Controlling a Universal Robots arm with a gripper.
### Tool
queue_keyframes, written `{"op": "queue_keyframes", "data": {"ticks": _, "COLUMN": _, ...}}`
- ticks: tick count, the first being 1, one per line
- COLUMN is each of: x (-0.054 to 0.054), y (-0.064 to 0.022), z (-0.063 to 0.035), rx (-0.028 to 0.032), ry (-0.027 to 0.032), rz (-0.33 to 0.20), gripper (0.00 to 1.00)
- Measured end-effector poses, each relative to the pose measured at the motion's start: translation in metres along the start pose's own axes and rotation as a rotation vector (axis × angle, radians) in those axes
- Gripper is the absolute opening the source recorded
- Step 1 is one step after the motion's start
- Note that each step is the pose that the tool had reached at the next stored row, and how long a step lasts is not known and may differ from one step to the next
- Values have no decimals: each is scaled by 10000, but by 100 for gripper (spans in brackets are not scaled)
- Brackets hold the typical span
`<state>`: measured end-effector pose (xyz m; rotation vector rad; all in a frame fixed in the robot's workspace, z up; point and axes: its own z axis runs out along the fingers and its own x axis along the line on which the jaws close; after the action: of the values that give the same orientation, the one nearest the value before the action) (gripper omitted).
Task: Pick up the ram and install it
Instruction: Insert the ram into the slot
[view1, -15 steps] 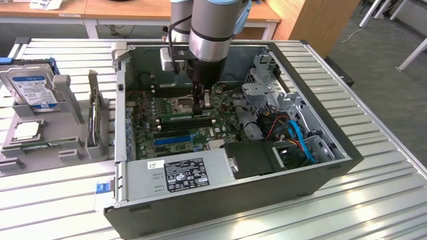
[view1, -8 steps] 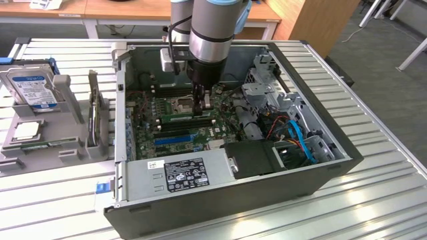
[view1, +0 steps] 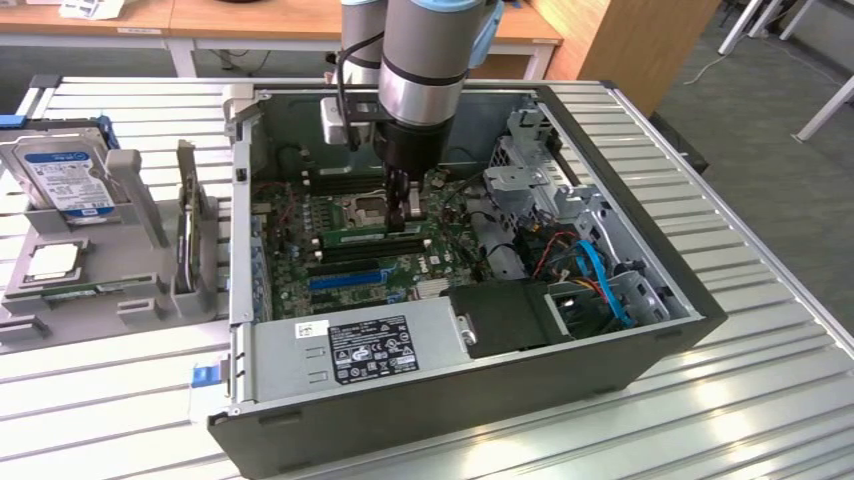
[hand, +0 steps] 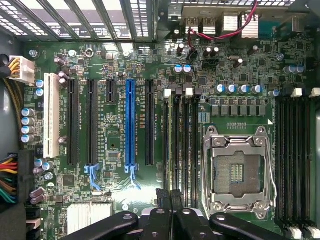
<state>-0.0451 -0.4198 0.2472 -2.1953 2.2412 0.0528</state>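
Two fingers of the gripper (view1: 411, 218) are pressed together with nothing pinched between them. Their tips are over one end of the ram (view1: 367, 238); I cannot tell if they touch it. The ram stands on edge in a black memory slot on the motherboard (hand: 112, 145), inside the open case (view1: 667, 275).

The CPU socket (hand: 239, 172) lies just beside that bank of slots. On the other side run black card slots, a blue slot (hand: 130, 122) and a white slot (hand: 50, 115).

At the exterior view's right, a drive cage (view1: 534, 190) and blue cables (view1: 607, 285) crowd the case. The power supply (view1: 354, 350) fills its near edge. Case walls ring the board and the top is open, where the arm comes down.

Outside the case, at the exterior view's left, a hard drive (view1: 60, 175) stands in a grey holder (view1: 134, 290) on the table (view1: 761, 400).
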Motion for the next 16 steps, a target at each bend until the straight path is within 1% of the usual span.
{"op": "queue_keyframes", "data": {"ticks": 6, "x": 0, "y": 0, "z": 3, "rx": 2, "ry": -2, "rz": 12, "gripper": 11}}
{"op": "queue_keyframes", "data": {"ticks": 16, "x": 1, "y": -1, "z": 44, "rx": 0, "ry": 1, "rz": 13, "gripper": 11}}
